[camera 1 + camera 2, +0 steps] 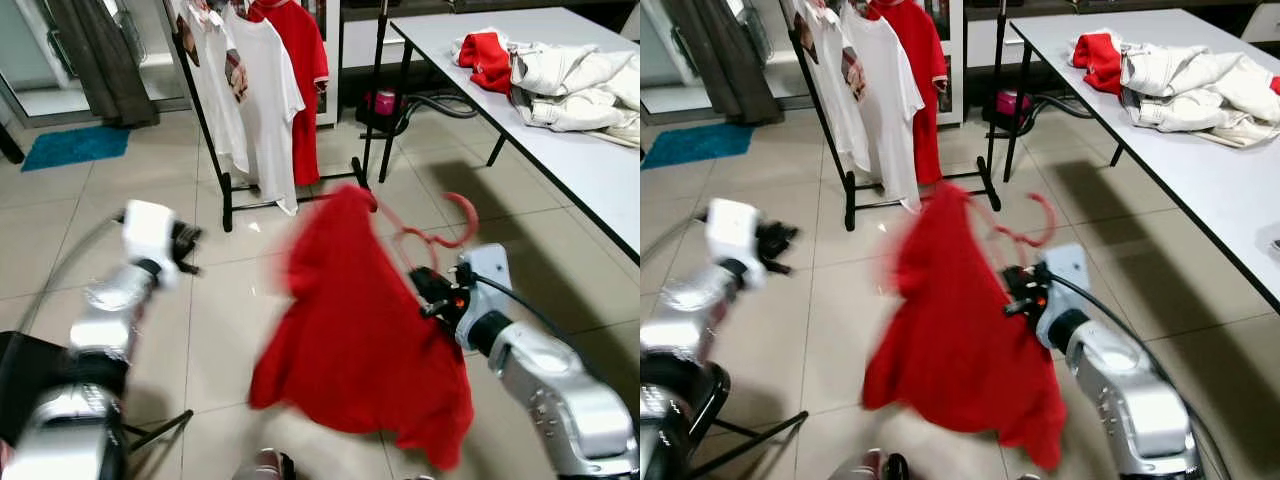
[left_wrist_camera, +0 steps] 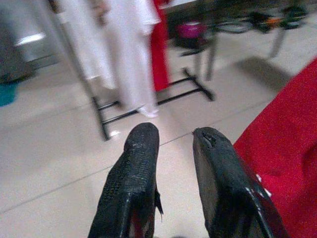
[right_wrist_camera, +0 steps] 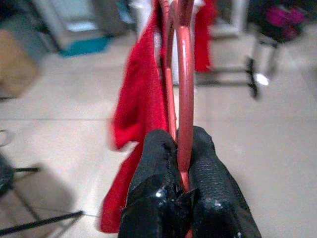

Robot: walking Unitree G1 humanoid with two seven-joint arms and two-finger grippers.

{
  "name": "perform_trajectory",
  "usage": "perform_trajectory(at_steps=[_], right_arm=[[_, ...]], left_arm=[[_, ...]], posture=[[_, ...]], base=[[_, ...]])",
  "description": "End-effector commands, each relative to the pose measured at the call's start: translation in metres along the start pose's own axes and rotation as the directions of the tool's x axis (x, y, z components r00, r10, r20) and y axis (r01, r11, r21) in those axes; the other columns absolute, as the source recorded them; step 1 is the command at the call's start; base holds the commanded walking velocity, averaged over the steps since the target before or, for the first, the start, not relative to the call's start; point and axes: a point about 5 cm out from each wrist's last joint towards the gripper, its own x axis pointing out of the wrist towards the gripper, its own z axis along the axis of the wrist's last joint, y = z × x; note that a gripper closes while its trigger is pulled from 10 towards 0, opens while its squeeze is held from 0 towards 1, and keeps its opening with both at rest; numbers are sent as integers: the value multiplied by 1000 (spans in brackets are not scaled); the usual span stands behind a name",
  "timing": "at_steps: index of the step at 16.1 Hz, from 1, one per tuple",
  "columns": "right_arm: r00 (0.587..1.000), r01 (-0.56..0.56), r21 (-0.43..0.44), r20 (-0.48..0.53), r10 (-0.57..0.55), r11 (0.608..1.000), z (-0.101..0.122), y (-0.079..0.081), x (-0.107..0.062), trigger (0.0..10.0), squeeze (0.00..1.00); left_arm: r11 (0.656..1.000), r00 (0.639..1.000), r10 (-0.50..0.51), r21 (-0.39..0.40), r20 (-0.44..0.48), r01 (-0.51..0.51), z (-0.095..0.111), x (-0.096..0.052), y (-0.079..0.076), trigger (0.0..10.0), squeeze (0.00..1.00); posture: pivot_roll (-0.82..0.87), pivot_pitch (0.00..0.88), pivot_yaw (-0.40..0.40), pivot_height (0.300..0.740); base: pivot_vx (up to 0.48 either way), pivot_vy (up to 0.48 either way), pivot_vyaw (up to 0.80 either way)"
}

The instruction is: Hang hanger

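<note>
The right gripper is clamping its two black fingers onto the pink hanger, which is standing up out of the grip with its hook at the top. A red shirt is draped on the hanger and is hanging down in front of the robot, above the tiled floor; its outline is blurred. The hanger and shirt are being held well apart from the clothes rack, which is standing farther back on the floor and is carrying white shirts and another red shirt.

The left gripper is hanging in the air to the robot's left of the held red shirt, with its fingers parted and nothing between them.

A white table is running along the robot's right side. A pile of white and red clothes is lying near its far edge.
</note>
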Motion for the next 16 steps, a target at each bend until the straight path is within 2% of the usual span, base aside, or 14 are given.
perform_trajectory(at_steps=[1,2,4,5,6,9,10,11,12,14,16], right_arm=[[996,72,-12,59,-71,997,5,-6,-2,10000,0],[992,117,-23,58,-116,993,3,-7,-1,10000,0],[987,156,-18,25,-156,988,-4,-7,0,10000,0],[962,272,-18,-11,-272,962,-12,-12,0,10000,0],[939,344,-6,-16,-344,939,-15,-13,-1,10000,0],[937,349,-8,16,-349,937,-19,1,-4,10000,0],[941,336,-18,32,-336,942,-20,6,-4,10000,0],[938,346,-80,19,-346,935,-21,8,-2,10000,0],[931,364,-99,7,-365,926,-22,8,-1,10000,0],[927,375,-41,23,-374,926,-21,5,-3,10000,0],[914,402,-34,70,-399,915,-15,3,-3,10000,0]], left_arm=[[999,999,-9,37,36,8,11,2,-4,10000,0],[999,998,-18,51,58,15,14,2,-11,10000,0],[997,993,-66,-24,95,69,19,5,-29,10000,0],[993,987,-85,-68,134,94,24,1,-51,10000,0],[994,982,-66,-71,177,80,30,-2,-64,10000,0],[992,970,-113,-28,215,122,37,-14,-92,10000,0],[990,970,-127,-34,207,137,37,-16,-98,10000,0],[989,969,-139,-11,202,145,36,-19,-103,10000,0],[991,973,-131,-10,192,135,36,-21,-106,10000,0],[993,979,-83,-71,188,98,37,-24,-106,10000,0],[994,980,-65,-72,189,80,41,-27,-104,10000,0]], posture=[[53,58,86,740],[52,58,88,740],[51,59,96,740],[52,59,96,740],[52,60,97,740],[55,69,89,740],[66,75,77,740],[73,82,66,740],[73,82,66,740],[74,95,56,740],[76,106,29,740]], base=[[0,0,0],[0,0,0],[0,0,0],[0,0,0],[0,0,0],[0,0,0],[240,0,0],[266,0,0],[270,0,0],[277,0,0],[281,0,0]])
